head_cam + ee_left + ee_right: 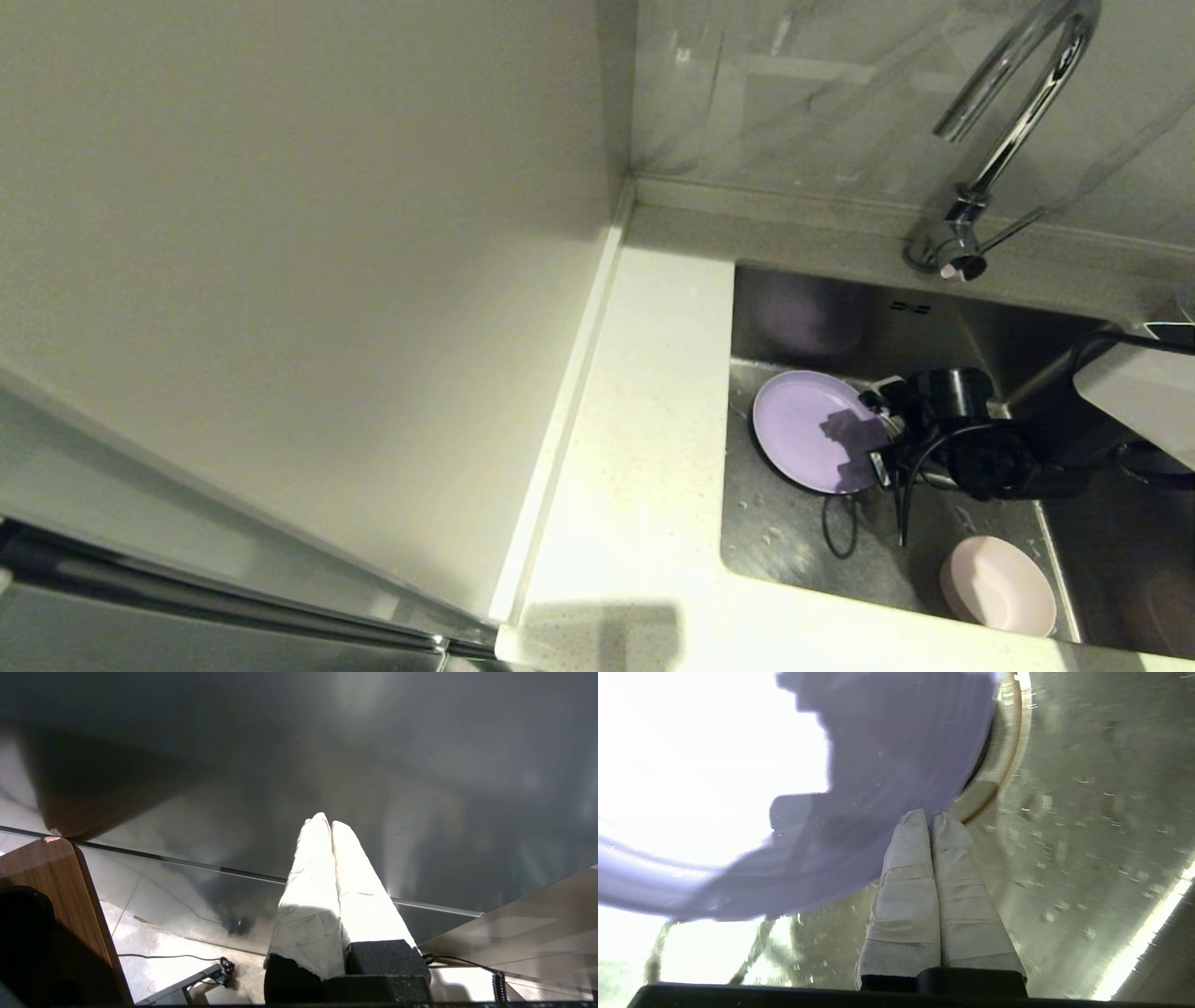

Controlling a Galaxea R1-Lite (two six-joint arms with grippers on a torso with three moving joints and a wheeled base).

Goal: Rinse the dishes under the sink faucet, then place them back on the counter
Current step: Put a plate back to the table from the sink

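The lavender plate [803, 425] lies in the steel sink [794, 532], left of the basin's middle, partly over the drain ring [1008, 756]. My right gripper [875, 435] reaches down into the basin at the plate's right rim. In the right wrist view its taped fingers [930, 815] are pressed together, tips at the edge of the plate [896, 756], with nothing showing between them. The pale pink bowl [997, 585] sits upright at the sink's near edge. The chrome faucet [1018, 103] arches over the back right with no water running. My left gripper [327, 821] is shut and parked away from the sink.
The white counter [644, 448] runs along the sink's left side up to a tall pale wall panel [280, 280]. Water drops speckle the sink floor. A black cable [840, 527] loops down from the right wrist. A wooden surface [51, 882] is beside the left gripper.
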